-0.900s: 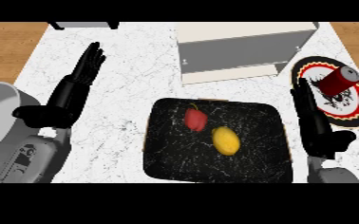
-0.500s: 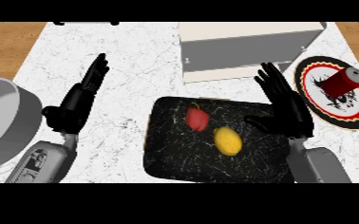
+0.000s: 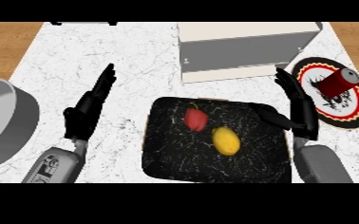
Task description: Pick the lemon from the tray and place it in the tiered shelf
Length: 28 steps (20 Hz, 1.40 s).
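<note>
While the lemon [image 3: 226, 141] lies in the tray [image 3: 168, 159], the right hand [image 3: 298, 108] hovers open beside it.

A kitchen: marble counter [image 3: 140, 71], tray [image 3: 168, 156] of produce.

Bright, even light; soft shadows; no glare or blur.

No legible text, labels or numbers anywhere.
</note>
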Each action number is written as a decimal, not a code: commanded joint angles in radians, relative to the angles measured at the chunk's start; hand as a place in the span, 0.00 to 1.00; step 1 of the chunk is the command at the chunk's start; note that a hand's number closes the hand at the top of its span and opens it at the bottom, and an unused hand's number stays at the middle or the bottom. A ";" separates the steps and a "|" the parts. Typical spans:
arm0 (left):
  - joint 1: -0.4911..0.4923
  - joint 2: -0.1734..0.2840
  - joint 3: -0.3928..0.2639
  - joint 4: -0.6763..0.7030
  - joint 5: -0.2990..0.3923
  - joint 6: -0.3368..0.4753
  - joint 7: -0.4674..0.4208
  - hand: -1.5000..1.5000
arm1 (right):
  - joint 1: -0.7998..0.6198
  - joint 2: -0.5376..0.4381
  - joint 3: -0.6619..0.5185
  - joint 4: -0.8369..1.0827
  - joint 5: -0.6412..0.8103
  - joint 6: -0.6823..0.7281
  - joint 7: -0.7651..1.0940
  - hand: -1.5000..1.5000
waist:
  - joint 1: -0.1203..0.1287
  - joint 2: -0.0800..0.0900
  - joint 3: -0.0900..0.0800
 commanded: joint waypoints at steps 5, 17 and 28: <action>0.006 -0.022 0.005 0.003 -0.037 0.006 0.023 0.50 | 0.001 -0.095 0.053 -0.050 -0.034 0.283 0.017 0.00 | -0.010 -0.005 -0.002; 0.078 -0.026 0.013 -0.088 -0.053 0.004 0.037 0.50 | -0.027 -0.366 0.163 -0.510 0.079 0.416 0.537 0.00 | -0.012 -0.012 -0.003; 0.035 -0.031 0.060 -0.028 -0.052 -0.027 0.033 0.50 | -0.078 -0.461 0.354 -0.834 0.230 0.588 1.002 0.00 | -0.019 -0.009 -0.003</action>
